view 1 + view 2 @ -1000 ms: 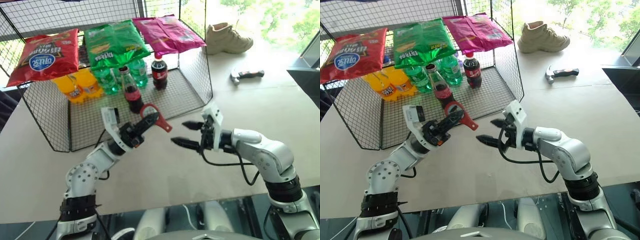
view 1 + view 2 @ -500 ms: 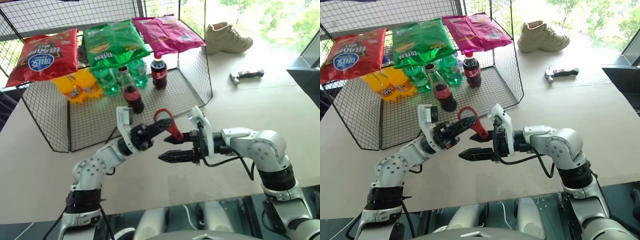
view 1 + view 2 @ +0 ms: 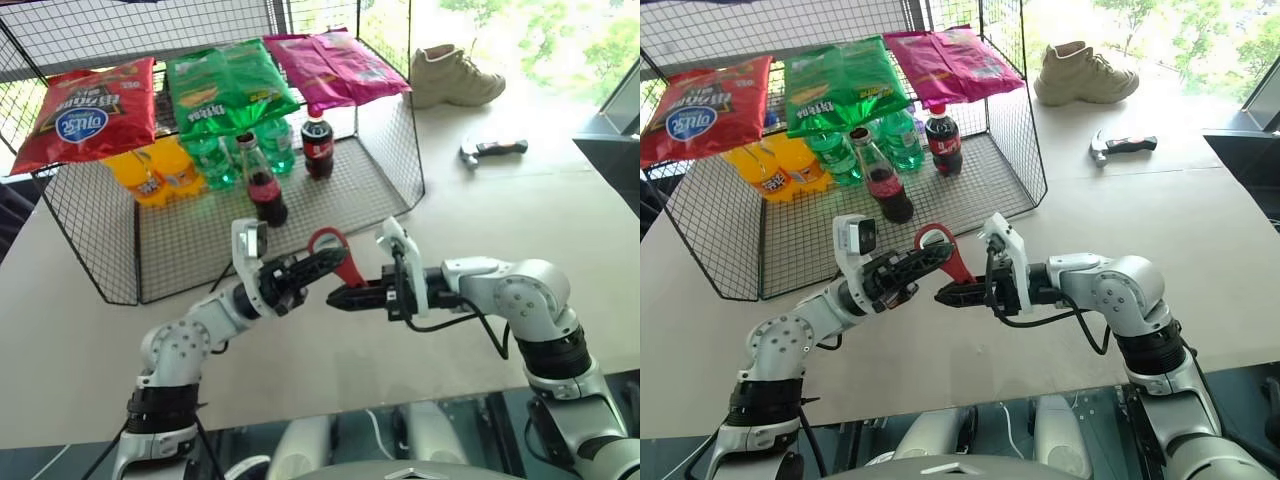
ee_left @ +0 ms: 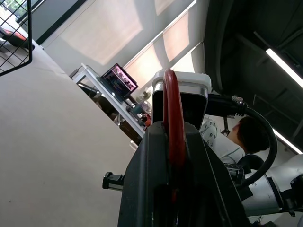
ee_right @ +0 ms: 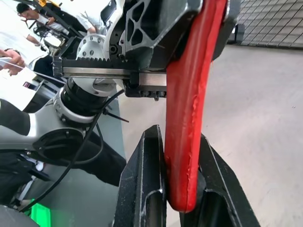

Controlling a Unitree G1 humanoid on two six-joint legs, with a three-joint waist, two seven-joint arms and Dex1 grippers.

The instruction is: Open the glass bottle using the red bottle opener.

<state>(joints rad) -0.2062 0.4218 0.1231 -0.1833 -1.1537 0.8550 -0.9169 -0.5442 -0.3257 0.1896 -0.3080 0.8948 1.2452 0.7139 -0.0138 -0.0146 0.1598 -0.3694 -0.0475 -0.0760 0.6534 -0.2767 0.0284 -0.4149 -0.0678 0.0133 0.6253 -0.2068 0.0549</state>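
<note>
The red bottle opener [image 3: 337,254] hangs in the air in front of the wire cage, held from both sides. My left gripper [image 3: 326,263] is shut on it, the red bar [image 4: 174,118] clamped between its fingers [image 4: 151,189]. From the right, my right gripper [image 3: 342,296] is shut on the opener's lower end [image 5: 191,109], one finger [image 5: 147,189] on each side. The glass bottle [image 3: 263,184], with dark liquid and a red label, stands upright on the cage floor just behind the grippers, untouched.
The wire cage [image 3: 400,170] holds a plastic cola bottle [image 3: 319,145], green bottles [image 3: 215,160] and orange bottles [image 3: 160,172], with chip bags [image 3: 225,88] on top. A shoe [image 3: 455,76] and a grey-and-black hammer lie on the table at the far right.
My right gripper's fingers, wide open before, have closed on the opener's lower end. The left gripper has kept its hold and moved a little to the right.
</note>
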